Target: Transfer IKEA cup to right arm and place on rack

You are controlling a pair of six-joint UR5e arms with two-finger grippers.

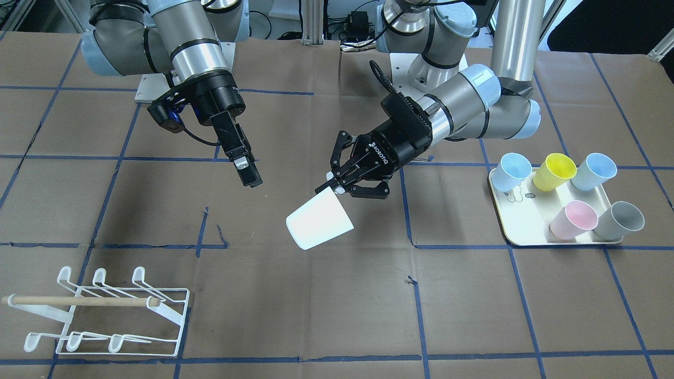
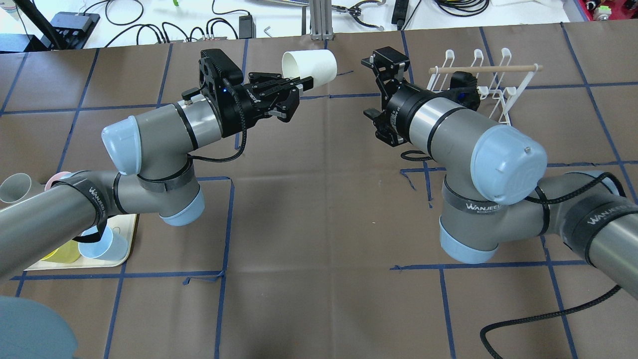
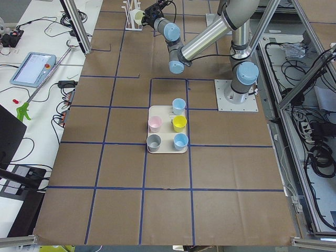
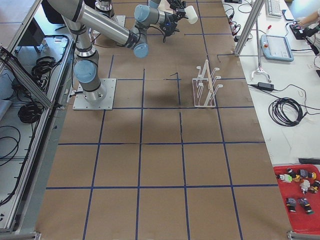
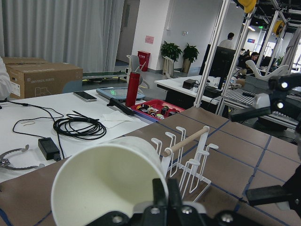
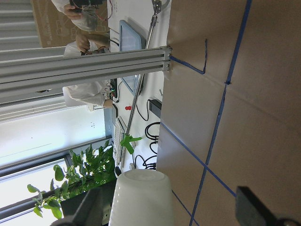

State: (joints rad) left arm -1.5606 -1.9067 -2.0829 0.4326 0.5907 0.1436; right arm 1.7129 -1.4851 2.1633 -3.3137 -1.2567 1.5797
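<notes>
My left gripper [image 1: 337,184] is shut on the rim of a white IKEA cup [image 1: 318,218] and holds it on its side above the middle of the table. The cup also shows in the overhead view [image 2: 309,65] and fills the lower left wrist view [image 5: 106,183]. My right gripper [image 1: 248,171] is open and empty, a short way from the cup and apart from it. In the right wrist view its fingers stand wide apart, with the cup's base [image 6: 138,197] low between them. The white wire rack [image 1: 105,310] with its wooden dowel stands near the table's corner on my right side [image 2: 478,80].
A cream tray [image 1: 526,231] on my left side holds several coloured cups: light blue, yellow, pink and grey. Blue tape lines cross the brown table cover. Cables, a tablet and aluminium posts lie beyond the far edge.
</notes>
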